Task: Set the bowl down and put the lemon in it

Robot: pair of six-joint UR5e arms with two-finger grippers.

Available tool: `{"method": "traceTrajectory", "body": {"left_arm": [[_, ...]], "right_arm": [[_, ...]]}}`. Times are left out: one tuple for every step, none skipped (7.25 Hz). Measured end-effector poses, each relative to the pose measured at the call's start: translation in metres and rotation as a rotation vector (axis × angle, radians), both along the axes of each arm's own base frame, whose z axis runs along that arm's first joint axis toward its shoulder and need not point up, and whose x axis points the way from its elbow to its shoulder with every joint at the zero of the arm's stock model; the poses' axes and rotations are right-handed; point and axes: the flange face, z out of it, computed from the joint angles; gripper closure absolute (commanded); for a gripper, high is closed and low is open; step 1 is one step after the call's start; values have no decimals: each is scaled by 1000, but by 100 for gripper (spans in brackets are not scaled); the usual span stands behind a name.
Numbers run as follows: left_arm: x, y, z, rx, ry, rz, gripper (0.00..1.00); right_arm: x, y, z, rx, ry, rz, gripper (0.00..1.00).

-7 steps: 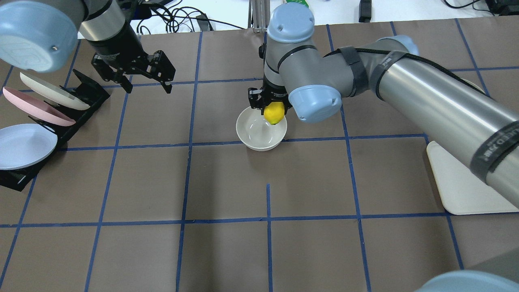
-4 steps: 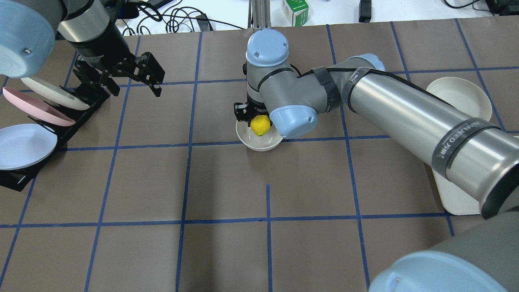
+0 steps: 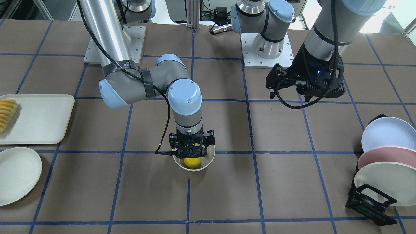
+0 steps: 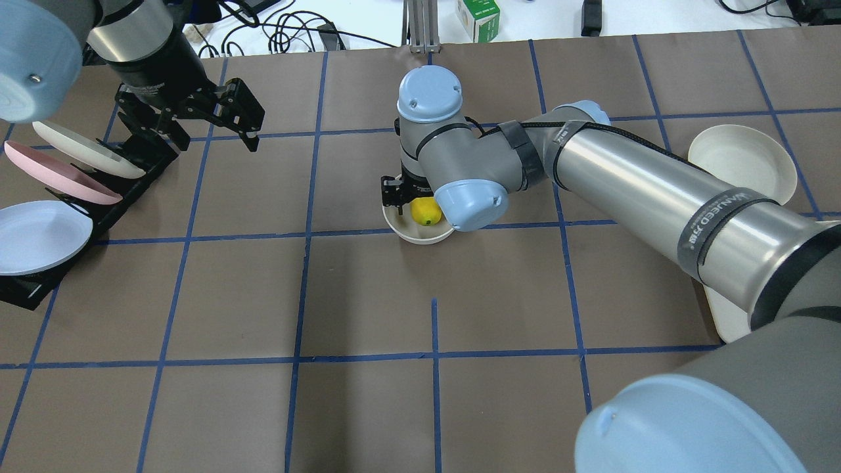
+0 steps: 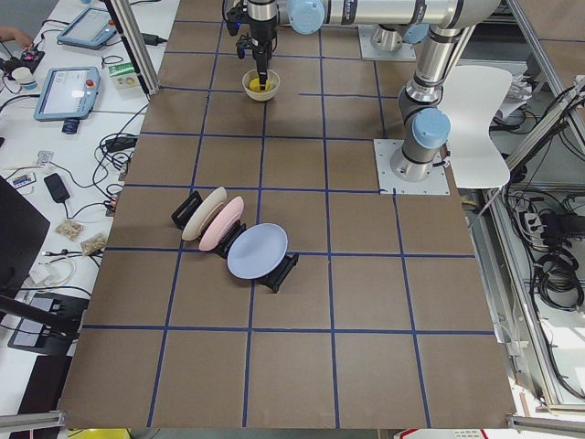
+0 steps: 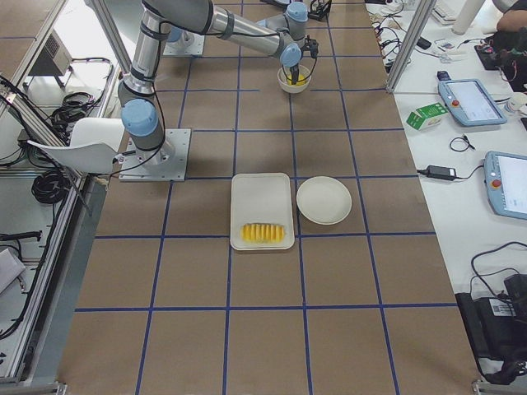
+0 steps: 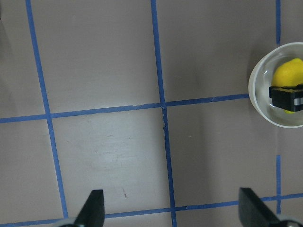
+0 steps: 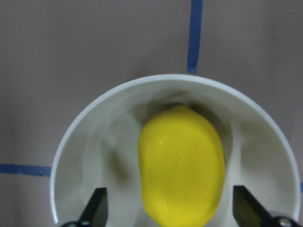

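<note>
The off-white bowl stands near the table's middle on a blue grid line; it also shows in the overhead view. The yellow lemon lies inside it, and is seen from the front and overhead. My right gripper hangs straight down into the bowl, open, with its fingers apart from the lemon on both sides. My left gripper is open and empty, high over the table at the far left near the plate rack; its wrist view shows bare table with the bowl at the right edge.
A black rack with white, pink and blue plates stands at the left edge. A cream tray with ridged orange slices and a flat cream plate lie on the right arm's side. A green box sits beyond the table.
My right gripper has come down with the lemon into the bowl and its fingers now stand apart from it. The left gripper has drifted left toward the rack.
</note>
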Motion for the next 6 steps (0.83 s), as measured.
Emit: {"method": "traceTrajectory", "body": {"left_arm": [[0,-1,1,-1,-1,0,0],[1,0,3,0,-1,2,0],[4,3,4,7,-7,4,0],[7,9,5,21,-17,2,0],[8,13,5,28,-21,2,0],[8,15,5,29,-22,6,0]], "right_arm": [[-7,-4,15,-24,0,-4,0],[-20,-6,40,-57,6,-13,0],[-41,-5,75,-78,16,-35,0],[-72,2,115,-61,32,-72,0],[-109,16,155,-24,48,-105,0],[-147,35,192,10,61,-119,0]]}}
